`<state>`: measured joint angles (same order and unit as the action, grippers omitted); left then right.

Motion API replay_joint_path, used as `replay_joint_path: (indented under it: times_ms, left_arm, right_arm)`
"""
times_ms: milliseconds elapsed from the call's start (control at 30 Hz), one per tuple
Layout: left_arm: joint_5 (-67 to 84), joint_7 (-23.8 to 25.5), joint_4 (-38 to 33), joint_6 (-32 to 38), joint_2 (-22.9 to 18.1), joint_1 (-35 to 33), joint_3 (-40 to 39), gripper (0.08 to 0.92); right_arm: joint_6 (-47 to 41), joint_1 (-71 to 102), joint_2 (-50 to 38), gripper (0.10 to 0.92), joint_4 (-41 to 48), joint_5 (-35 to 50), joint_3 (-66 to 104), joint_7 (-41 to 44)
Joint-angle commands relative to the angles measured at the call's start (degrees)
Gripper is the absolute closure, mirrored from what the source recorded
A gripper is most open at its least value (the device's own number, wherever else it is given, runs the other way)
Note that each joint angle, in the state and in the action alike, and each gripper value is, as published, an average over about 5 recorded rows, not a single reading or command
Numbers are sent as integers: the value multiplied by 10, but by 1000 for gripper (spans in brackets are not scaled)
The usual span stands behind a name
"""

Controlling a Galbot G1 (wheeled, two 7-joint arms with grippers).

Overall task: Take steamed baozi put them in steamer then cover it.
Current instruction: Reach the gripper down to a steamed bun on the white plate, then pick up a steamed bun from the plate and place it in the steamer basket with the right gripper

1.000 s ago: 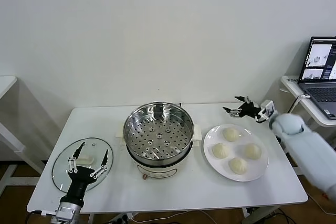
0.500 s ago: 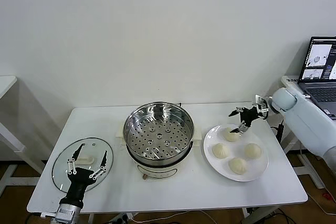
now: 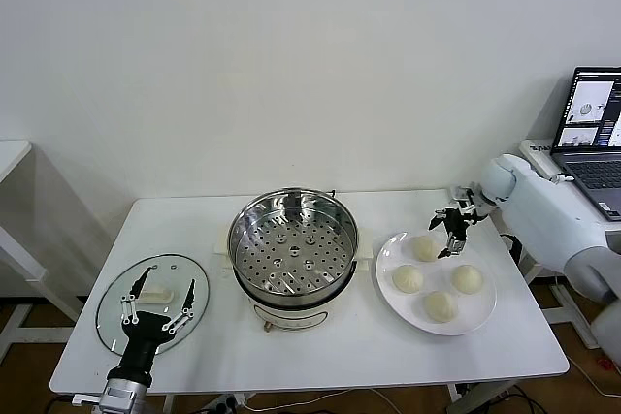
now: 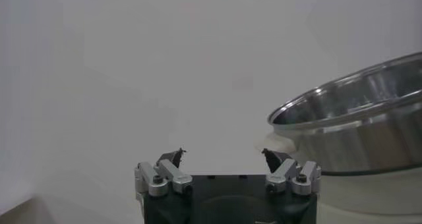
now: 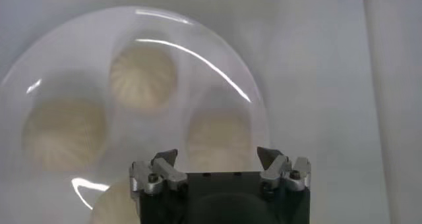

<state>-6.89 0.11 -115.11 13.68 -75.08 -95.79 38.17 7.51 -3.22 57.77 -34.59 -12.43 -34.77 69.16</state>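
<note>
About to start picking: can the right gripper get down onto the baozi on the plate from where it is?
Probably yes: the open right gripper hovers over the plate, nothing between it and the nearest baozi.

The four steamed baozi (image 3: 428, 248) are pleated and cream-white, lying on a glossy white plate (image 3: 482, 317). The steamer (image 3: 292, 244) is shiny silver steel, its inner tray dotted with rows of small round holes, over a white base. The cover (image 3: 109, 300) is clear glass with a silver rim and a white handle. The tabletop (image 3: 388, 348) is plain white. The right claw (image 3: 453, 230) and left claw (image 3: 153, 305) are black with silver links.
</note>
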Motion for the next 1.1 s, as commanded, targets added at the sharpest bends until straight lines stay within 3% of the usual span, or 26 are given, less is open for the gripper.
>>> replay_joint_path:
  times_ms: [33,300,667,833,1100]
  left_arm:
    - [0,0,1,1,0,-1,1,177]
    - [1,-1,2,2,-1,-1,4,177]
    - [1,-1,3,3,-1,0,6,177]
    - [1,-1,0,3,0,0,7,177]
    - [2,-1,-1,4,1,5,5,177]
  right_arm:
    - [8,-4,40,203,47,-54,-2,-10]
    - [12,3,56,205,60,-66,4,-19]
    - [15,0,43,327,27,-63,-8,-19]
    - [27,-31,17,353,-36,-42,-31,-15]
    - [134,-178,-4,355,-182,89,-145,10]
